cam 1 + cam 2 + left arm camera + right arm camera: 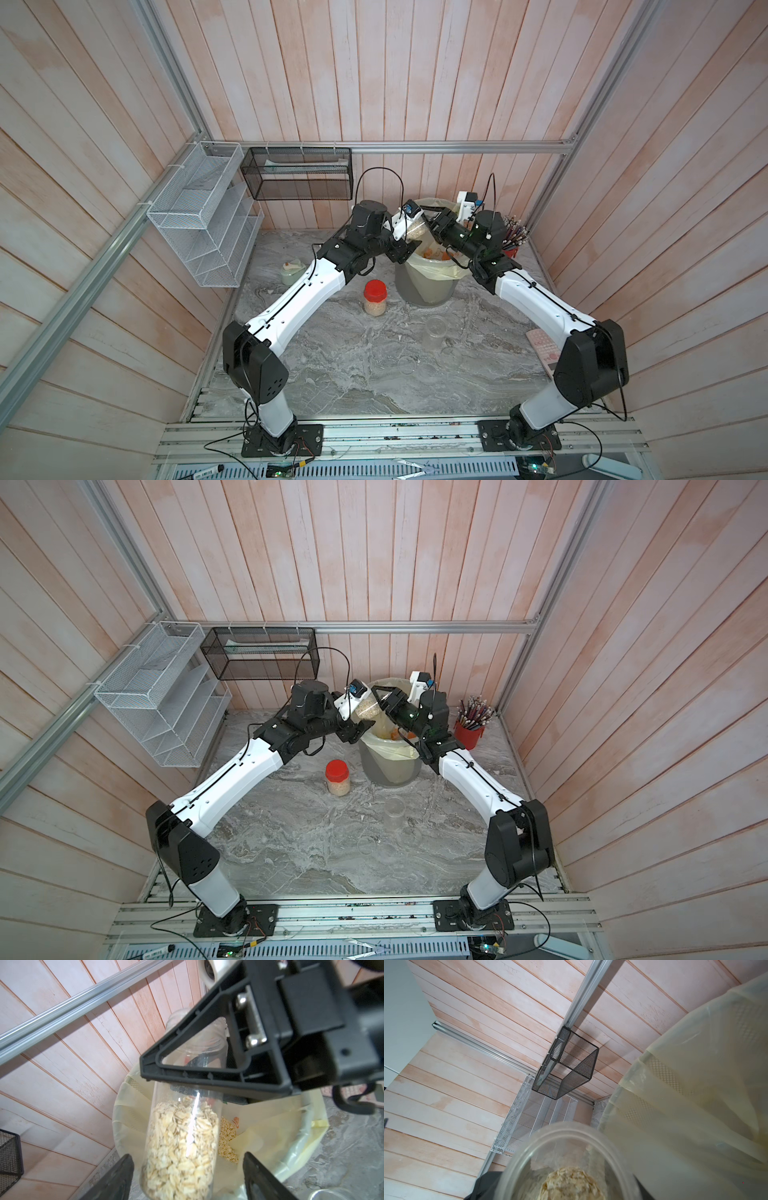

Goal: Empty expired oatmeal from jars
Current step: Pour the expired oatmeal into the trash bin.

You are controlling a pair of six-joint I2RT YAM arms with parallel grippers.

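Grips the jar [182, 1118] near its threaded neck with the right tool [429, 222], clamped on the clear wall. Leaves the left tool [186, 1155] spread open, flanking the base without touching. Hangs in mid-air over the bin [419, 291], upper centre of both top views. Lies base toward the left tool, mouth end at the right tool, oatmeal [178, 1167] settled at the base. Shows no lid on the neck. Probably needs a roll of the right wrist, nearer the mouth, to tip it downward. Elsewhere on the surface [353, 374]: red-lidded jar [375, 297] full, clear jar [435, 332] seemingly empty.
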